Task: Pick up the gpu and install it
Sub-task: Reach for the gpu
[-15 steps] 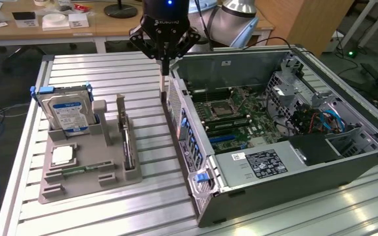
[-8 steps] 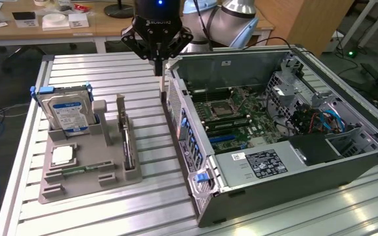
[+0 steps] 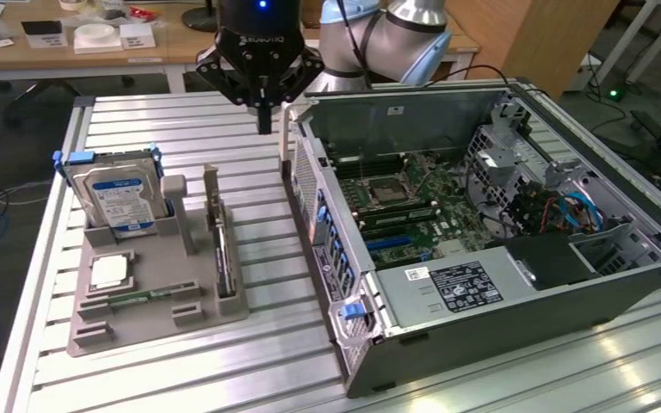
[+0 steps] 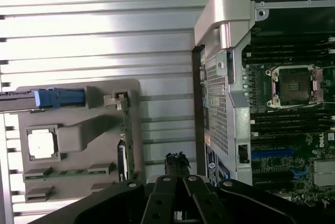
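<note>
Jaws pressed together with nothing between them: the gripper hangs at upper centre of the exterior view, above the slatted table, between the grey holder tray and the open computer case. The gpu stands on edge in the tray, untouched, below the gripper and toward the exterior view's left. Its long axis runs up and down the frame, roughly parallel to the case's near wall, so the card presents its thin top edge.
</note>
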`<state>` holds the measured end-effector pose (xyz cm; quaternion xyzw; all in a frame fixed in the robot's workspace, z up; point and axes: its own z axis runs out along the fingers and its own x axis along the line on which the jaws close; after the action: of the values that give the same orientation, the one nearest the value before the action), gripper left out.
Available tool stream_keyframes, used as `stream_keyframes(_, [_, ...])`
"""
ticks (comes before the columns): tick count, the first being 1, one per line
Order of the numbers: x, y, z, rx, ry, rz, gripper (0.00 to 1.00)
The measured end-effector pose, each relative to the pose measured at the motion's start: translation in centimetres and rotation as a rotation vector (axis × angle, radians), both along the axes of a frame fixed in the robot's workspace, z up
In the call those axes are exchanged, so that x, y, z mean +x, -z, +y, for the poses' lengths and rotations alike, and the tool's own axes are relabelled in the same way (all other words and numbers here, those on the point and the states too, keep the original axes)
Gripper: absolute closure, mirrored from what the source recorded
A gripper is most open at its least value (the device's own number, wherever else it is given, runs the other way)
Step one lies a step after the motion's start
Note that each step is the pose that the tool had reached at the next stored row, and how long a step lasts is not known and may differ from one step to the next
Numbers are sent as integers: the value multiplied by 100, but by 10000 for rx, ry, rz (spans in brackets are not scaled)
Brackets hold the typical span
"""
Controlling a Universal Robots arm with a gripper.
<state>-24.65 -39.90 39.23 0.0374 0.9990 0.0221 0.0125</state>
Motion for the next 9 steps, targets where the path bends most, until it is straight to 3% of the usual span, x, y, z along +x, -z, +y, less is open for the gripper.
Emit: stream_keyframes(9, [-222,2,-4,0,-8,0,89])
